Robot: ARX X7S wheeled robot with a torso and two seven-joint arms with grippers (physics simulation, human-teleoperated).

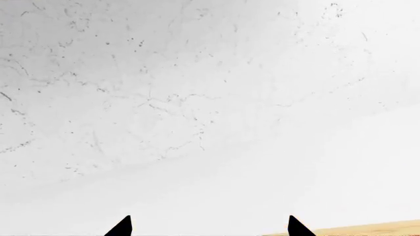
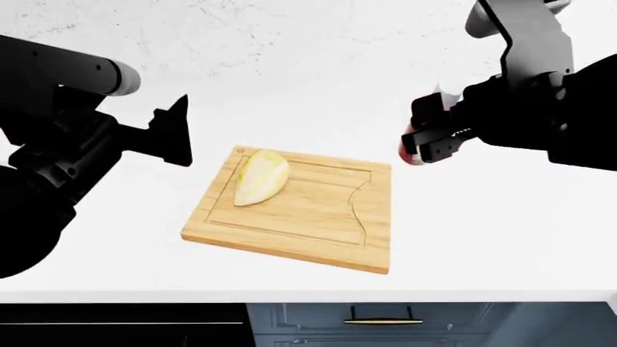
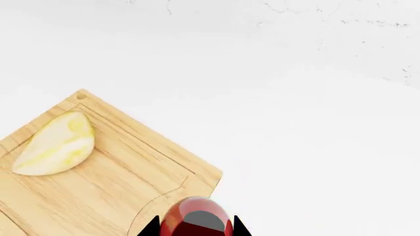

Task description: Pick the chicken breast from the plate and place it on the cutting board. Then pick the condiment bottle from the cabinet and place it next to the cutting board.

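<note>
- The counter [image 2: 501, 231] is the biggest thing I have to work with, bare white to the right of the board; I judge that if I let go while the bottle hangs this high, it may tip and roll.
- The cutting board [image 2: 308, 217] lies mid-counter. My wrist view shows the bottle over its corner, so lowering straight down could land it on the wood rather than beside it.
- My right gripper [image 2: 423, 148] is clenched on the condiment bottle [image 3: 194, 219], held above the counter near the board's right edge.
- My left gripper [image 2: 176, 130] hovers left of the board, fingers spread and empty.
- The chicken breast [image 2: 259, 176] rests on the board's left end; a nudge of the board could shift it.
</note>
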